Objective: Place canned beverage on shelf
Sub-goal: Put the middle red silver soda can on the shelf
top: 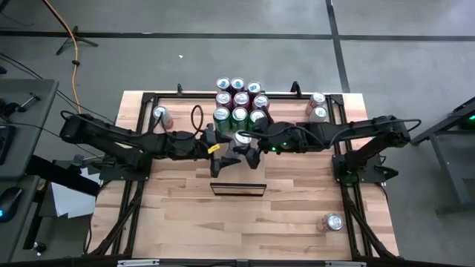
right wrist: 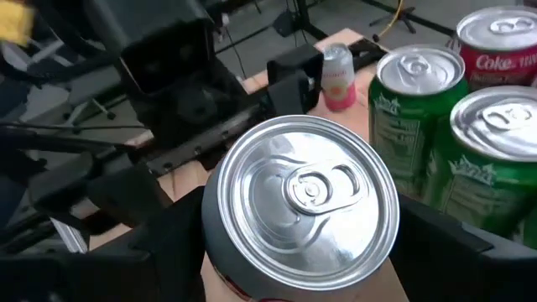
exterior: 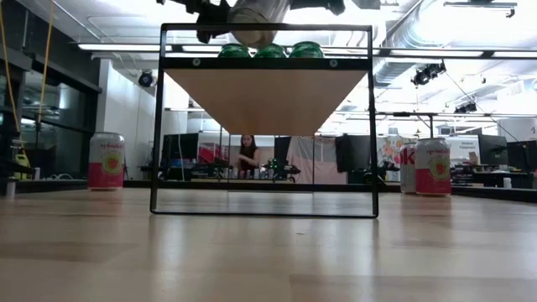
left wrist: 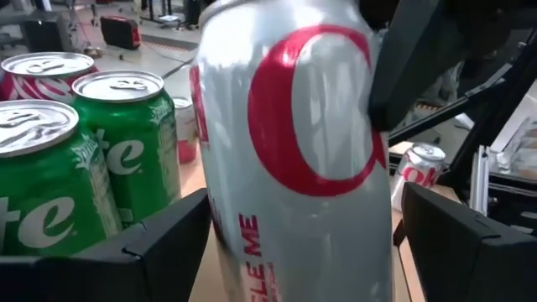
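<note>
Two grippers meet over the middle of the table at a single silver Diet Coke can (top: 243, 139), which stands upright in the air above the front edge of the shelf (exterior: 267, 99). The right gripper (top: 249, 152) has its fingers pinched on the can's sides, as the right wrist view shows, with the pull-tab lid (right wrist: 300, 193) facing the camera between the two dark fingers (right wrist: 159, 243). The left gripper (top: 220, 154) sits just beside it, its fingers spread wide on either side of the can without clearly pressing it; in the left wrist view the can fills the gap between them. From table height the shelf is a pale wooden panel set high in a thin dark frame (exterior: 157, 117), with the tops of three green Sprite cans (exterior: 270, 51) showing along it behind the held can (exterior: 254, 18). The overhead view shows these as part of a cluster with red cans (top: 240, 99) farther back. A pink can (top: 160, 115) stands near the left arm, two cans (top: 318, 106) at the far right corner, and one can (top: 332, 222) stands near the front right.
</note>
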Controlling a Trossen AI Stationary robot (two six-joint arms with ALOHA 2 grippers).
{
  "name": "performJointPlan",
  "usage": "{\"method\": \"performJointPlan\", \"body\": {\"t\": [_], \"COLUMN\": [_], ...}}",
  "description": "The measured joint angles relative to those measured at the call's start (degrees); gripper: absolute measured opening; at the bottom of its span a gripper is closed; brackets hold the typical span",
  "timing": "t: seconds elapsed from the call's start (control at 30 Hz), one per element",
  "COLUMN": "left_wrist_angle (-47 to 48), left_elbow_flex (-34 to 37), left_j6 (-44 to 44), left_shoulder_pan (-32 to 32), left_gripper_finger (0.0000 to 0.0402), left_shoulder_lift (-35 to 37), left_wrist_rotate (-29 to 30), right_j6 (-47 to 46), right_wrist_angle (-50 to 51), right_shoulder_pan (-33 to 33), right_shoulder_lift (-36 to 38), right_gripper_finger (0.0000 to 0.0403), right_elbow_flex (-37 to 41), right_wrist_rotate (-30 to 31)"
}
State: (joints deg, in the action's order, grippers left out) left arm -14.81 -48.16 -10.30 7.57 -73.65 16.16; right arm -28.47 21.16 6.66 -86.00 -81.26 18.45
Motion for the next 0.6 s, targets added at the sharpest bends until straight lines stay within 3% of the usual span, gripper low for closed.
{"method": "performJointPlan", "body": {"t": [0.17, 0.37, 0.6], "left_wrist_angle": [0.07, 0.46, 3.57], "left_elbow_flex": [0.0, -0.04, 0.05], "left_j6": [-0.42, -1.03, 0.7], "left_shoulder_pan": [-0.04, -0.07, -0.71], "left_gripper_finger": [0.0286, 0.0183, 0.0183], "left_shoulder_lift": [0.04, 0.11, 0.89], "left_wrist_rotate": [0.15, 0.38, -0.26], "right_j6": [0.22, 1.09, 1.68], "right_wrist_angle": [-0.87, -1.32, -2.76], "right_shoulder_pan": [0.0, 0.07, -0.11], "right_shoulder_lift": [0.0, 0.0, 0.75], "right_gripper_finger": [0.0292, 0.0292, 0.0355], "right_elbow_flex": [-0.1, -0.1, -0.26], "right_wrist_rotate": [0.2, 0.16, 0.01]}}
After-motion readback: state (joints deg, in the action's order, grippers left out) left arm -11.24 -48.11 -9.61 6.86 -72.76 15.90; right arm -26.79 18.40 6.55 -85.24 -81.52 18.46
